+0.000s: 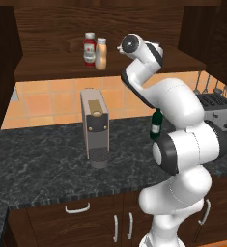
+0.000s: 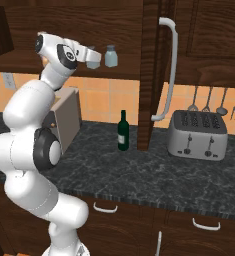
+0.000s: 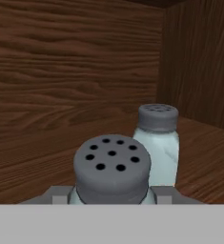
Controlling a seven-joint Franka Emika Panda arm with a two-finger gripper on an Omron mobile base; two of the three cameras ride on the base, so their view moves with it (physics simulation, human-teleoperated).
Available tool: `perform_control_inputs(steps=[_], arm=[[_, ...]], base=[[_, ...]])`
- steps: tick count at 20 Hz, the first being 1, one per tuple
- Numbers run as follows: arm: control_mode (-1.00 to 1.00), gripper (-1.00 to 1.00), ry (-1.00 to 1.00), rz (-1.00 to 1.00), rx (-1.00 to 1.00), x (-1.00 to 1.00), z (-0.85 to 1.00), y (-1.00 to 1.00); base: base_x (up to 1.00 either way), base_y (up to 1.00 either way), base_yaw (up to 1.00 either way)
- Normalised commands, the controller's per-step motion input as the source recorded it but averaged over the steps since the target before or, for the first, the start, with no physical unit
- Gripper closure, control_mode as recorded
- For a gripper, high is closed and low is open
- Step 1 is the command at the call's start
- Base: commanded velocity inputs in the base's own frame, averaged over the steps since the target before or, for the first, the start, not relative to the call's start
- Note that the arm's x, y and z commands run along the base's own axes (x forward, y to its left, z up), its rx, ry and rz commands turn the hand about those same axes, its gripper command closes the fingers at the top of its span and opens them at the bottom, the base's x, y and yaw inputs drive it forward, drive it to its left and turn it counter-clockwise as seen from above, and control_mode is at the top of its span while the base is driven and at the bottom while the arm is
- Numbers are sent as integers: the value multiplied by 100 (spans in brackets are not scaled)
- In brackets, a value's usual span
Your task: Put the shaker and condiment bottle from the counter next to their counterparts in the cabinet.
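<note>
While the arm reaches up into the wall cabinet, the scene reads as follows.

Shaker in gripper: the shaker (image 3: 112, 171) sits between the two fingers of the gripper (image 2: 92, 57), its grey holed cap close before the hand camera; the fingers press on its sides, closed only as far as its body allows.

Where it is: held up at the level of the cabinet (image 2: 124, 30) shelf, at its right end; whether its base touches the shelf board cannot be told.

Second shaker: its twin (image 3: 157, 143) stands upright on the shelf just beyond and to the right of the held one in the hand view, near the cabinet's side wall; in the right base view it (image 2: 111, 55) is just beside the gripper.

Cabinet contents, left part: a red bottle (image 1: 89, 49) with a white cap and the orange-tan condiment bottle (image 1: 101, 54) stand upright, side by side and nearly touching, well apart from the shakers.

Surface: the black stone surface (image 1: 42, 164) carries a coffee machine (image 1: 94, 126), a dark green wine bottle (image 2: 122, 131) and a toaster (image 2: 198, 135).
</note>
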Motion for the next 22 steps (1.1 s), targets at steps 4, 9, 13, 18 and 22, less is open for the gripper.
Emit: perform_control_inputs(steps=[4,9,13,18,22], arm=[[-100,100,0,0,0,38,-24,-5],[-100,100,-1,0,0,35,-25,-7],[-100,100,-4,0,0,22,-25,-4],[-100,-100,-5,0,0,1,-25,-4],[-100,-100,-8,0,0,0,-20,-17]], base=[[0,0,0],[0,0,0],[0,0,0],[0,0,0],[0,0,0]])
